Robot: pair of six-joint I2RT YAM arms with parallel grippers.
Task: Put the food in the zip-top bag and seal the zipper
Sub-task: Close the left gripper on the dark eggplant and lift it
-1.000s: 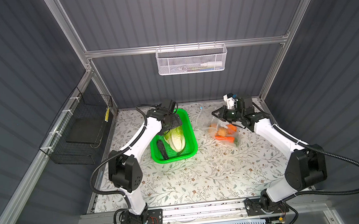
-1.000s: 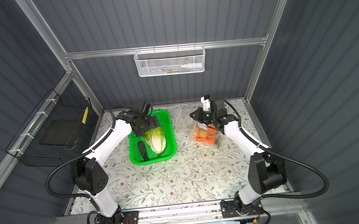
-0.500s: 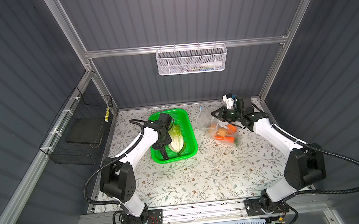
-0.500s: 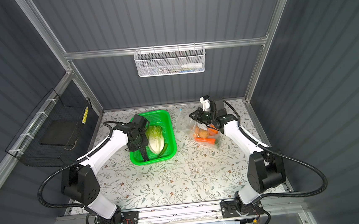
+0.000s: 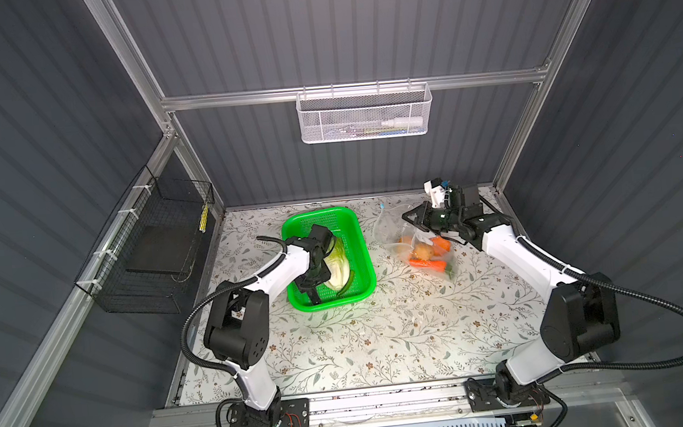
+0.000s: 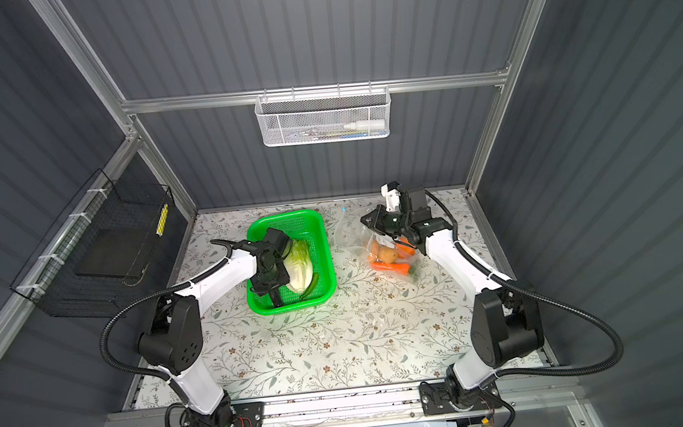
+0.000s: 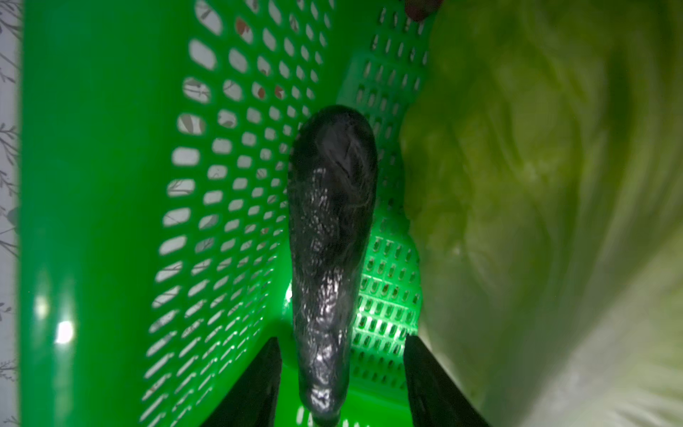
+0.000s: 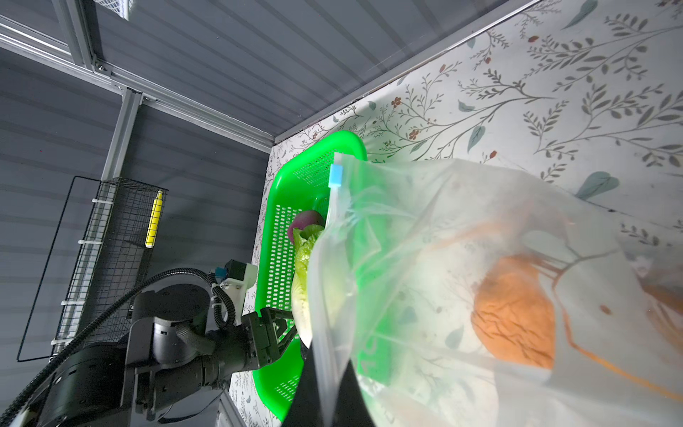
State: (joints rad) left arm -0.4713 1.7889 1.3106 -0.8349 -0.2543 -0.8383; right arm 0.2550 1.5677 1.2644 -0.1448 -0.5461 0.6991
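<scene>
The green basket (image 5: 319, 216) (image 6: 286, 217) holds food: a pale-green cabbage (image 5: 335, 267) (image 7: 536, 185), a dark eggplant (image 7: 332, 240) (image 5: 315, 299) and a purple onion (image 8: 305, 222). My left gripper (image 7: 340, 338) (image 5: 311, 285) is down in the basket, open. Its fingers straddle the eggplant's narrow end with a gap on each side. The clear zip-top bag (image 5: 417, 246) (image 6: 385, 257) (image 8: 443, 258) lies to the right with a carrot (image 5: 427, 263), a potato (image 5: 421, 251) and an orange piece (image 8: 513, 314) inside. My right gripper (image 8: 325, 399) (image 5: 409, 217) is shut on the zipper (image 8: 327, 295) at the bag's mouth. The blue slider (image 8: 335, 176) sits at the strip's far end.
A black wire rack (image 5: 159, 245) hangs on the left wall and a white mesh basket (image 5: 365, 112) on the back wall. A dark green curved piece (image 5: 347, 287) lies in the green basket beside the cabbage. The floral table (image 5: 383, 336) runs forward to the arm bases.
My left gripper has come from the basket's far end to its near end, dropped over the eggplant, and its jaws have narrowed. The right arm and bag have not moved.
</scene>
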